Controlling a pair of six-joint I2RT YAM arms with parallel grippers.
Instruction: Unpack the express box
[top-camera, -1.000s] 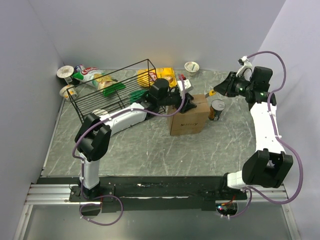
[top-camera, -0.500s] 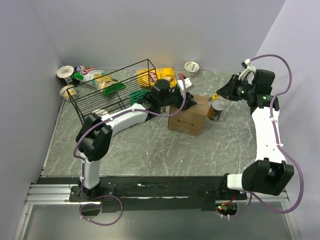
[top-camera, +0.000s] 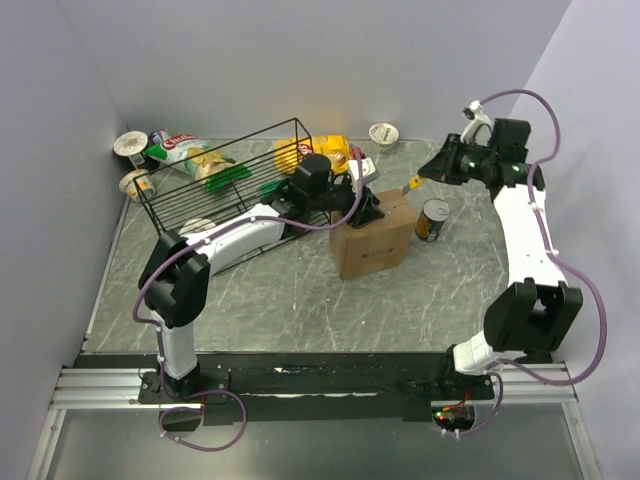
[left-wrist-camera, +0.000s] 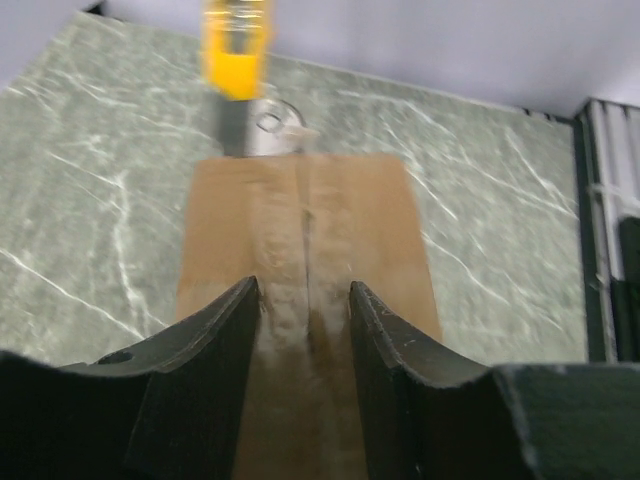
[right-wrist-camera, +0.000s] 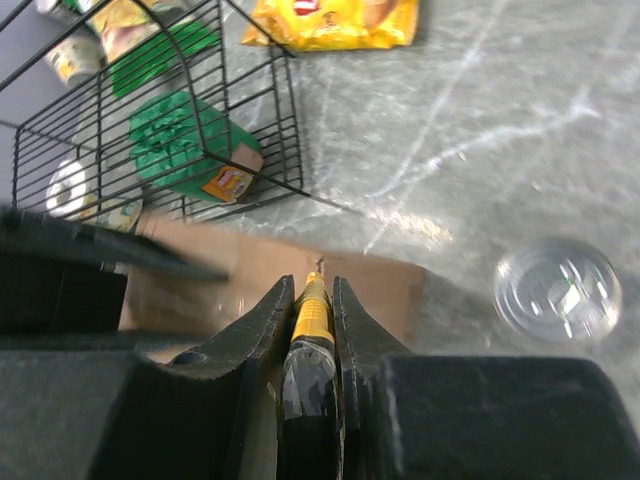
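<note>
The express box (top-camera: 372, 248) has swung back squarer, just right of the bench (top-camera: 250, 300) centre. The left gripper (left-wrist-camera: 303, 290), jaws apart, straddles the taped seam (left-wrist-camera: 305, 220). The right gripper (right-wrist-camera: 312, 286), clamped on the yellow knife (right-wrist-camera: 310, 320), should slit it shallowly.

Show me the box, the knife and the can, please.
box (top-camera: 372, 252): top external view, front face.
knife (right-wrist-camera: 309, 312): right wrist view, yellow handle.
can (top-camera: 433, 221): top external view, its side.
</note>
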